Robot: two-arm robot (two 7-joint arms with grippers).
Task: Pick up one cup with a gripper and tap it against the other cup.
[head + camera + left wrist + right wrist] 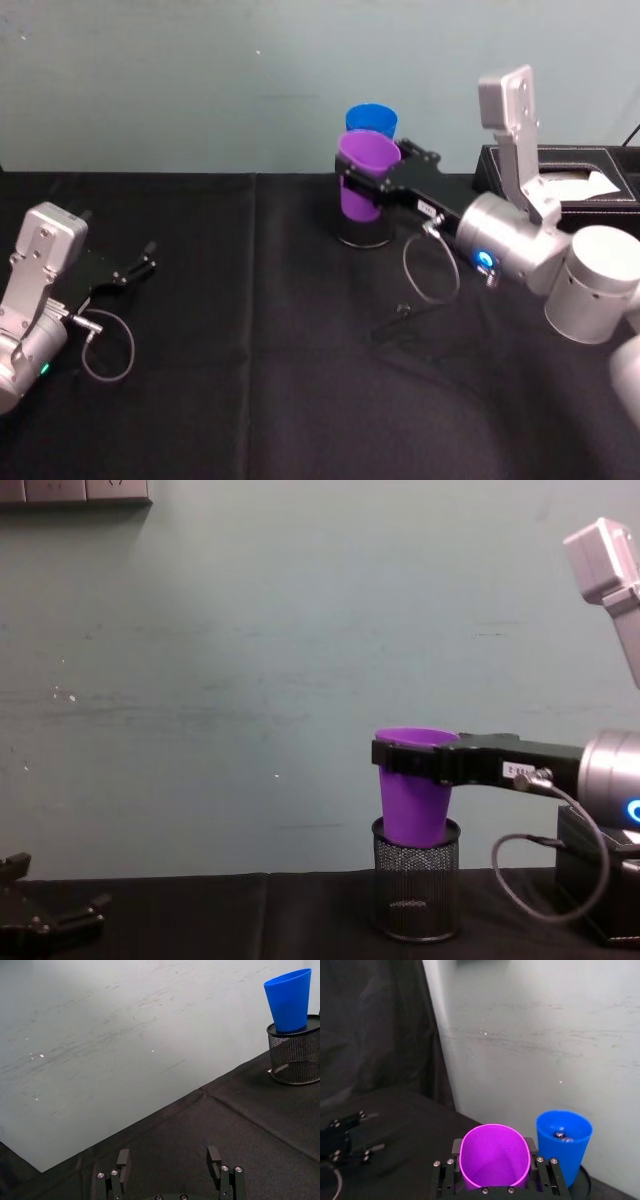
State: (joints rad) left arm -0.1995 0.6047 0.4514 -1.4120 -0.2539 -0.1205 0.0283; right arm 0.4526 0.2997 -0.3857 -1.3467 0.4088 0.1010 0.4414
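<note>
My right gripper is shut on the purple cup, gripping it just below the rim and holding it upright in the air. The chest view has the purple cup with its base level with the rim of a black mesh pen holder. Just behind it, the blue cup stands upright on that holder. In the right wrist view the blue cup is right beside the purple cup; I cannot tell whether they touch. My left gripper lies parked at the table's left, open.
A black tissue box stands at the back right, behind my right arm. A black cloth covers the table, and a pale wall rises directly behind the cups.
</note>
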